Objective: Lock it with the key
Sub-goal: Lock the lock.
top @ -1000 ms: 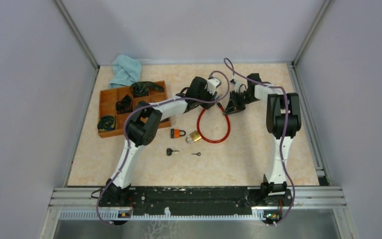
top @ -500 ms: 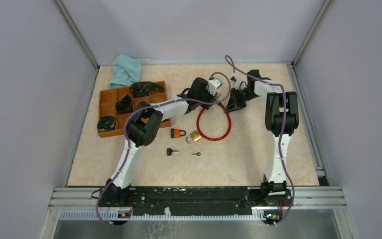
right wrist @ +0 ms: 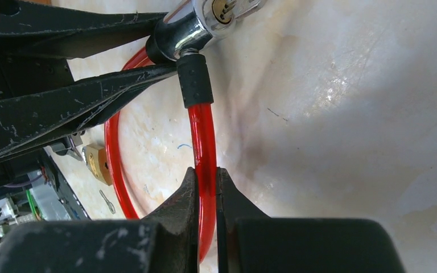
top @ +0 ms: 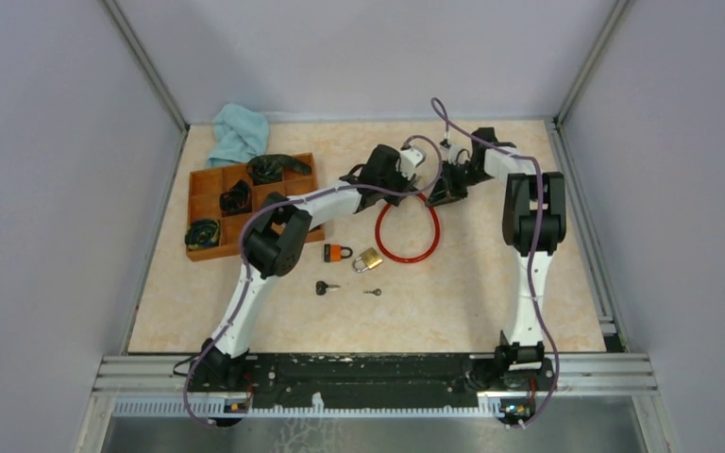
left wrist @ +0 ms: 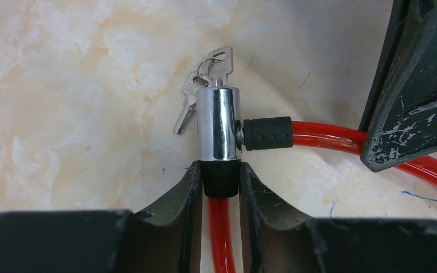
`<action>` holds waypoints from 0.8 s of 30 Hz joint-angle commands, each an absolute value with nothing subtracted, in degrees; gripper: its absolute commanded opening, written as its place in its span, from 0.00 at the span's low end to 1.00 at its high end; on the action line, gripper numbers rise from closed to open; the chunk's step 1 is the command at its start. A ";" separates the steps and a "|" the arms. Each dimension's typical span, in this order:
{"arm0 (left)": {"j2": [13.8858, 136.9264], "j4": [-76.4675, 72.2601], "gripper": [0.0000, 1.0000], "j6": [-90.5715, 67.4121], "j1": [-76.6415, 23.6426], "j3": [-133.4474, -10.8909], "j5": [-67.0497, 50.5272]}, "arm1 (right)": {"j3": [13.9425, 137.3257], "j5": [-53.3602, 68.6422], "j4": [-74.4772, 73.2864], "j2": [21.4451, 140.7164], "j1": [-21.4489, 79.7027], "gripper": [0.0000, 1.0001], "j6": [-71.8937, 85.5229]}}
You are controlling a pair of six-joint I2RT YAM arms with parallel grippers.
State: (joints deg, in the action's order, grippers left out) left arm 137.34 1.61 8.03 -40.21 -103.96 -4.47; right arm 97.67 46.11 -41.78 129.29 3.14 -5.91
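A red cable lock (top: pixel 406 231) lies as a loop at the table's middle back. Its chrome barrel (left wrist: pixel 218 131) has a bunch of keys (left wrist: pixel 205 79) in its far end, and the black plug end (left wrist: pixel 267 133) sits in the barrel's side. My left gripper (left wrist: pixel 221 176) is shut on the black collar (left wrist: pixel 221 179) at the barrel's base. My right gripper (right wrist: pixel 207 179) is shut on the red cable (right wrist: pixel 203 142) just below the plug end (right wrist: pixel 193 79). The barrel's keyhole face (right wrist: pixel 222 10) shows in the right wrist view.
An orange padlock (top: pixel 338 252) and a brass padlock (top: pixel 368 259) lie to the left of the loop, with two loose keys (top: pixel 327 287) (top: pixel 373 292) nearer me. A wooden tray (top: pixel 210 184) holding coiled locks stands at the left, with a blue cloth (top: pixel 239 132) behind it.
The right gripper has shifted slightly toward the back of the table; the loop has drawn up with it. Both grips hold.
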 commanded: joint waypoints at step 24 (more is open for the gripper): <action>143.09 11.36 0.00 2.30 -42.45 -108.02 -8.02 | 87.06 48.14 -26.52 126.27 4.55 0.25 -2.83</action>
